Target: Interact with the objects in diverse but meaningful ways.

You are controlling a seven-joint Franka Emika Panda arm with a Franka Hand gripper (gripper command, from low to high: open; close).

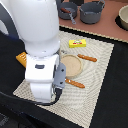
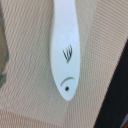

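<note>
In the wrist view a white fish (image 2: pixel 65 50) lies flat on the beige ribbed mat (image 2: pixel 30 95), directly below the camera, with its eye end toward the mat's edge. No fingers show in that view. In the exterior view the arm's white hand (image 1: pixel 42 75) hangs low over the mat (image 1: pixel 95 75) and hides the fish and the fingertips. A yellow butter block (image 1: pixel 77 43) lies at the mat's far side. Two orange sausages (image 1: pixel 87 58) (image 1: pixel 75 83) lie beside a round tan plate (image 1: pixel 69 63). A golden bread loaf (image 1: pixel 21 59) peeks out behind the arm.
A grey saucepan (image 1: pixel 67 10) with a long handle and a second grey pot (image 1: pixel 92 11) stand on the brown surface at the back. A bowl (image 1: pixel 123 17) sits at the exterior view's far right. Black tabletop (image 1: pixel 117 95) surrounds the mat.
</note>
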